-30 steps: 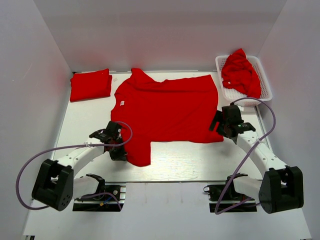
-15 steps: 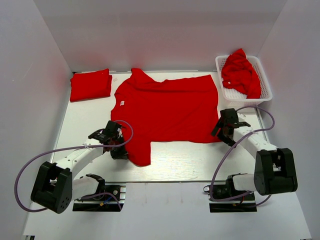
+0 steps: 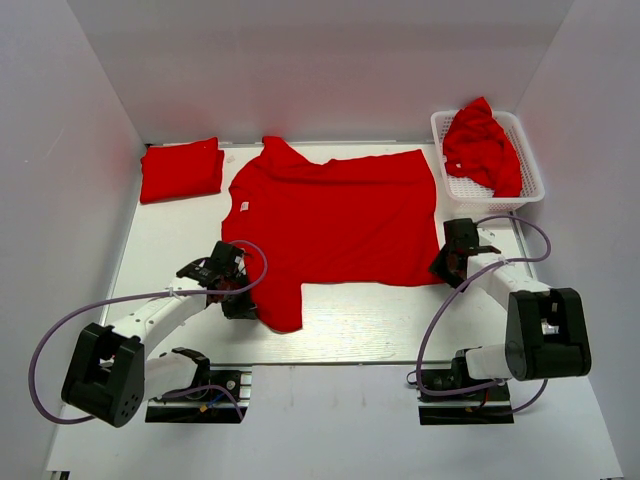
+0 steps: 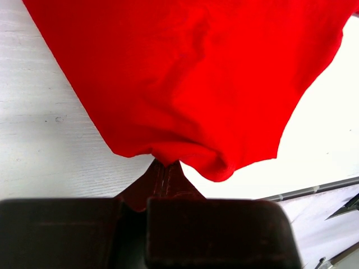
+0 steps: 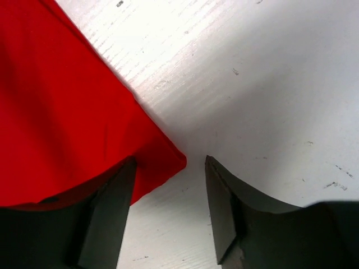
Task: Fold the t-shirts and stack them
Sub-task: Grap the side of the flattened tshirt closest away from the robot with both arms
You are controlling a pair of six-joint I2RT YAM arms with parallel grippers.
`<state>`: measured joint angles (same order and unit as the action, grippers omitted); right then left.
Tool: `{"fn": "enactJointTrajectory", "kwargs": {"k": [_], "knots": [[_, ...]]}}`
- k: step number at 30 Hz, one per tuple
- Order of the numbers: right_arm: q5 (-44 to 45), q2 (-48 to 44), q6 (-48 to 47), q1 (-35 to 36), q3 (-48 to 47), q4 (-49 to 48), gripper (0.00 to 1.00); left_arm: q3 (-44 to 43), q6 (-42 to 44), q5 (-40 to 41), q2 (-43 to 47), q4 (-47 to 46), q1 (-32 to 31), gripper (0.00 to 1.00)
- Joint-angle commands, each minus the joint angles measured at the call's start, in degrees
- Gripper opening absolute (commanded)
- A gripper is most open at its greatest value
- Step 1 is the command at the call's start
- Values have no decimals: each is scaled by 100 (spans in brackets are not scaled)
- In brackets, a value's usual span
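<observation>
A crumpled red t-shirt (image 3: pixel 480 150) lies heaped inside the white lattice basket (image 3: pixel 532 165).

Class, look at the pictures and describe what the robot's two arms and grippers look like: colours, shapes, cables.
The left arm and right arm are alike: white tubular links between chunky black joint housings. A thin lilac cable loops loosely beside each arm. The left gripper and right gripper are black, with two flat dark fingers each.

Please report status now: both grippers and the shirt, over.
Left gripper shut on spread t-shirt sleeve. Right gripper open, jaws astride hem corner. Nothing in the way.
</observation>
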<state>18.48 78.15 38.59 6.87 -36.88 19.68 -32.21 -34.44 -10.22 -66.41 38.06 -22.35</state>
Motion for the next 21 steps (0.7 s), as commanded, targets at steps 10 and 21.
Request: {"fn": "enactJointTrajectory", "kwargs": {"k": [10, 21], "knots": [[-433, -984, 263, -63, 989, -105, 0, 153, 7, -540, 577, 448, -15, 0], [-749, -2470, 211, -37, 762, 1995, 0, -496, 69, -921, 832, 1871, -15, 0]]}}
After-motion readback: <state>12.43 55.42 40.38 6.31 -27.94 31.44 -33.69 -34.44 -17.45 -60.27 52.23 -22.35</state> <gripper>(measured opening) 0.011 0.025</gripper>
